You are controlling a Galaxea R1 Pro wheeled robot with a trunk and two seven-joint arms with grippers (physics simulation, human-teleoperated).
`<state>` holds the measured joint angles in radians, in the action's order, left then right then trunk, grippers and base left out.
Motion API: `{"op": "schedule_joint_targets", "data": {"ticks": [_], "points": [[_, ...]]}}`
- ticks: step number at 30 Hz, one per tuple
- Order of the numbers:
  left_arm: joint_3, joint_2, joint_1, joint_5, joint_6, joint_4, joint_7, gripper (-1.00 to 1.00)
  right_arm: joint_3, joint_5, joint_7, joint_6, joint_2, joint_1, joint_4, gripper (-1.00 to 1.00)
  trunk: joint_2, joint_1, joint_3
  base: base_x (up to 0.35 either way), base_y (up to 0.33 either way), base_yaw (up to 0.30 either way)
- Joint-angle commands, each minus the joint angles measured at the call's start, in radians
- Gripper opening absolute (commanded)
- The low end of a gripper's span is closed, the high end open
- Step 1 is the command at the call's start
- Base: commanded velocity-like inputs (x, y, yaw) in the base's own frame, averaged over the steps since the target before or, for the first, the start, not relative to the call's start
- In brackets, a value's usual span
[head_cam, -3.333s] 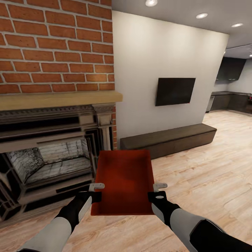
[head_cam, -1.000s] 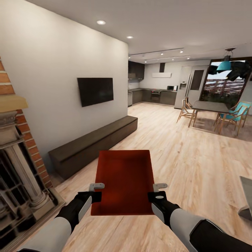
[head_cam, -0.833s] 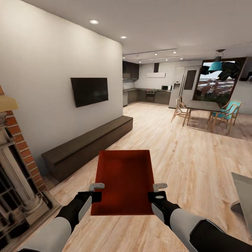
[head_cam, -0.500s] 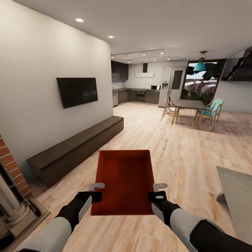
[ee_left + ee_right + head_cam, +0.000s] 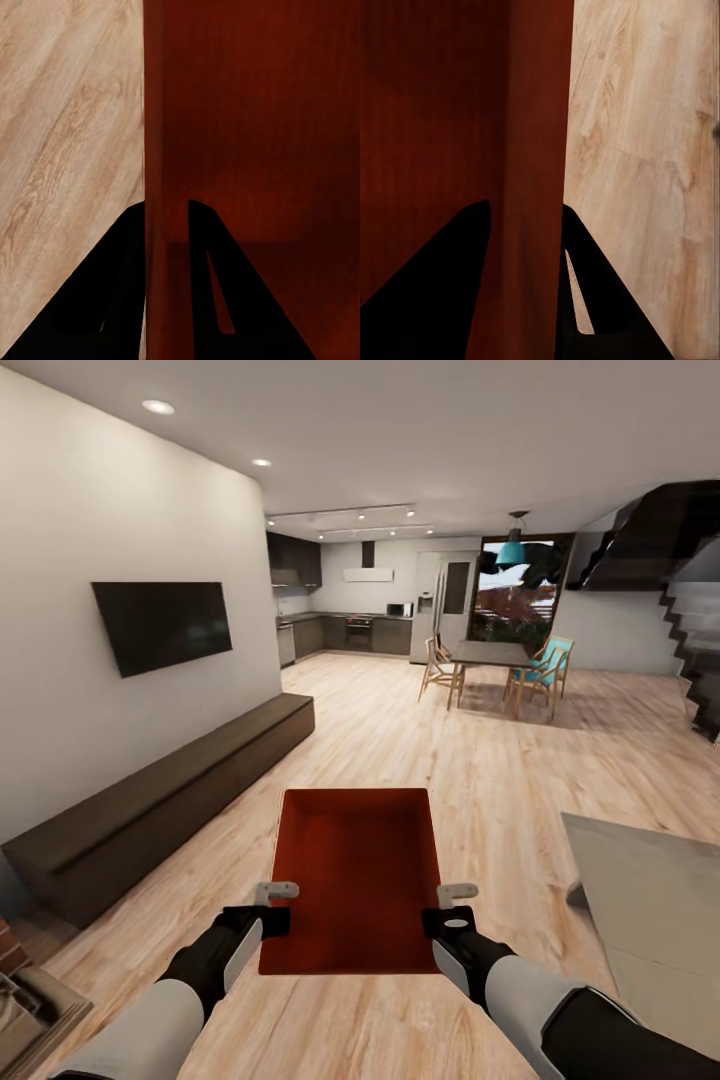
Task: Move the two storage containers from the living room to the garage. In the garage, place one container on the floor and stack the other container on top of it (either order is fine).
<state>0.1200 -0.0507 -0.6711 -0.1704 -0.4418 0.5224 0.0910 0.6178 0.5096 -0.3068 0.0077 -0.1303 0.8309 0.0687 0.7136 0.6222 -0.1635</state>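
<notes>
I hold one red-orange storage container (image 5: 355,875) level in front of me, above the living room's light wood plank floor (image 5: 480,760). My left gripper (image 5: 274,905) is shut on its left wall, with a black finger (image 5: 124,300) on each side of that wall (image 5: 161,187). On the opposite wall (image 5: 536,187) my right gripper (image 5: 448,908) is shut the same way, one finger (image 5: 442,285) inside the bin and one outside. The container (image 5: 270,150) is empty. The garage is out of view.
A long low dark-brown cabinet (image 5: 150,800) runs along the white wall at the left, under a wall TV (image 5: 162,624). A low grey table stands at the right. Farther off stand a dining table with chairs (image 5: 495,670), a kitchen (image 5: 350,630) and dark stairs (image 5: 690,610).
The whole head view has swung to the right: the brick fireplace has slid out at the left, and the kitchen, dining table and stairs have come in. Both grippers keep the same hold on the container.
</notes>
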Motion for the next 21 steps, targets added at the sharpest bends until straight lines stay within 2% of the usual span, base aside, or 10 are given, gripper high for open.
{"op": "schedule_joint_targets", "data": {"ticks": [1, 21], "points": [[-0.006, -0.009, -0.001, 0.031, 0.016, 0.018, 0.013, -1.00, 0.005, 0.024, -0.060, -0.002, -0.002, 0.001, -0.004, -1.00, 0.001, 0.000, -0.002, 0.000, 0.000, -0.287], [-0.006, -0.009, -0.001, 0.032, 0.018, 0.018, 0.013, -1.00, 0.005, 0.024, -0.060, -0.002, -0.002, 0.001, -0.004, -1.00, 0.001, 0.000, -0.002, 0.000, 0.000, -0.287]]}}
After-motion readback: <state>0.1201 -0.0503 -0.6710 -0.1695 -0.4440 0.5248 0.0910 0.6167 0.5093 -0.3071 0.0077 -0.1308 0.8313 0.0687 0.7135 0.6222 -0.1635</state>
